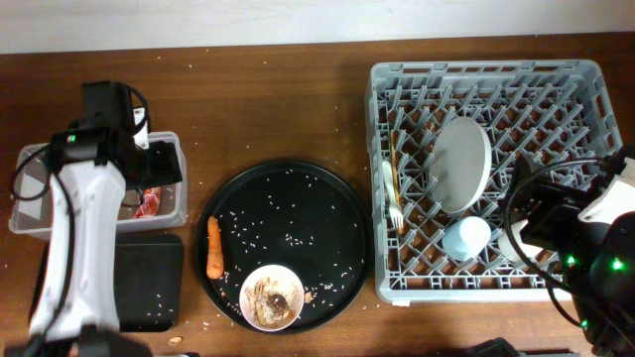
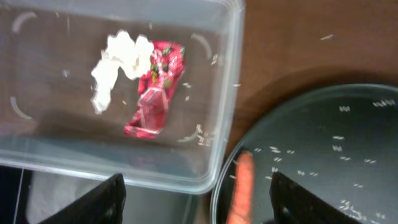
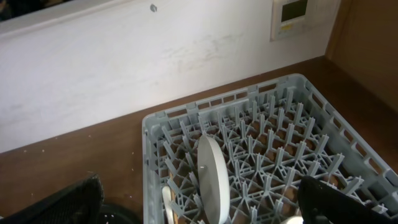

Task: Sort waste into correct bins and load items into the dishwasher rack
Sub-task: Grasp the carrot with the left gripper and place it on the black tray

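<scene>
The left pincer hangs wide open over the near rim of the clear plastic tub, its two fingers well apart with nothing between them. In the tub lie the crumpled white tissue and the shiny red wrapper, touching each other. The right pincer is also spread wide and empty, above the grey dishwasher rack. That rack holds the white plate on edge, the light blue cup, the white fork and the chopsticks.

I judge the waste sorting to be half done. The small orange carrot lies on the left edge of the round black tray, and the white bowl beside it has brownish scraps inside. The shallow black tray next to the tub looks bare.

The next move probably falls to the left arm. It would shift right over the carrot, turn the fingers across its narrow width, come down and close, then carry it to the black tray, likely the bin for food
</scene>
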Robot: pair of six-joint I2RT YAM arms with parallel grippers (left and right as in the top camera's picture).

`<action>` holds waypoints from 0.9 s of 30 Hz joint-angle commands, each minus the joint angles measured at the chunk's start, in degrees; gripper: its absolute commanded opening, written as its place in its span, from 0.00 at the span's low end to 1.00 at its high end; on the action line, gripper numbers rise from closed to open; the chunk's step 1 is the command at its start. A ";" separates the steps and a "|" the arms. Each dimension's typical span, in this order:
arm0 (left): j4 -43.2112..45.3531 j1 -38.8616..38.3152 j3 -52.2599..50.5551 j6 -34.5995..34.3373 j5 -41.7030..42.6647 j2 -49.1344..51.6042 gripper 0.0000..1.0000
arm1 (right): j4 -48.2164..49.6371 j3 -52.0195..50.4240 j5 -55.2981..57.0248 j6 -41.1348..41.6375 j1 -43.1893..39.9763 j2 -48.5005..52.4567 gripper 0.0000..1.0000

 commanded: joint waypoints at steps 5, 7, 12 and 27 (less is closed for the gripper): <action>3.76 -17.11 -24.37 -13.38 6.47 -5.35 0.57 | 0.13 0.22 0.50 -0.39 -0.31 -0.20 0.99; 13.31 -17.86 -35.08 -16.96 6.45 -5.35 0.57 | 0.13 0.22 0.50 -0.39 -0.31 -0.20 0.99; 21.53 -17.77 -43.43 -20.44 -1.79 -5.33 0.53 | 0.13 0.22 0.50 -0.39 -0.31 -0.20 0.99; 21.49 -16.81 -39.21 -18.82 -1.70 2.69 0.44 | 0.13 0.22 0.50 -0.39 -0.31 -0.20 0.99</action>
